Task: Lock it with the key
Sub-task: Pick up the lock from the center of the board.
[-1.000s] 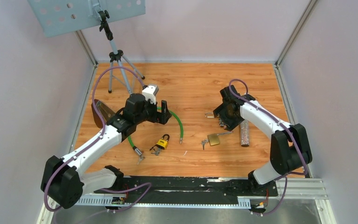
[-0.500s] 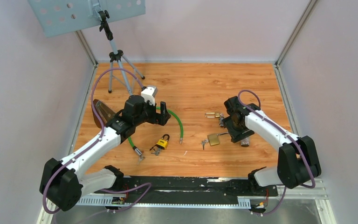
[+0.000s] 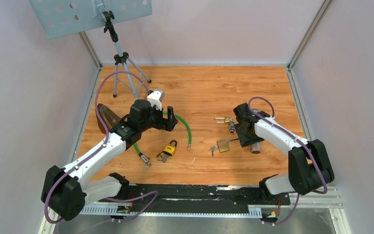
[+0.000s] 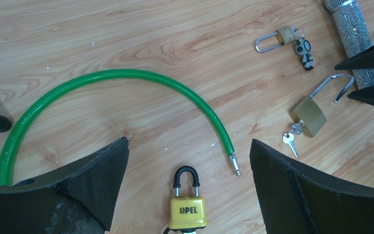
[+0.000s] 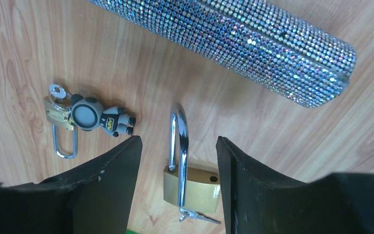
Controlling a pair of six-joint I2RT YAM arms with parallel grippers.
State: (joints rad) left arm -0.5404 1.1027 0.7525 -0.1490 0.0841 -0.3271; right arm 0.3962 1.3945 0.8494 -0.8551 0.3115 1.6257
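- Pale walls close in a wooden table [image 3: 204, 87]; a tripod [image 3: 121, 63] stands at its far left corner, out of the way of both arms.
- Three padlocks lie on the wood; the brass padlock [image 5: 195, 187] looks like the one in hand, since its shackle [image 5: 177, 141] is swung out and its keys [image 5: 197, 216] sit in the keyhole, ready to turn.
- It lies flat near the right arm, with a glittery tube [image 5: 233, 44] just beyond it and a small padlock [image 5: 61, 119] with a toy figure [image 5: 95, 117] off to one side.
- The right gripper [image 5: 177, 139] hangs low over the brass padlock, its jaws partly parted on either side of the shackle with a gap on each side; nothing is gripped; I judge this straddle is meant to pinch the shackle or press it home before the key is turned.
- The left gripper [image 4: 187, 146] is spread wide and holds nothing; it hovers above a yellow padlock [image 4: 187, 212], whose shackle looks already down, and the end of a green cable [image 4: 126, 75].
- That arm seems parked as a spare hand, well apart from the brass padlock; it may be needed to steady the body or turn the key.
- Likely risk: the lock sliding on the smooth wood as the jaws meet it.
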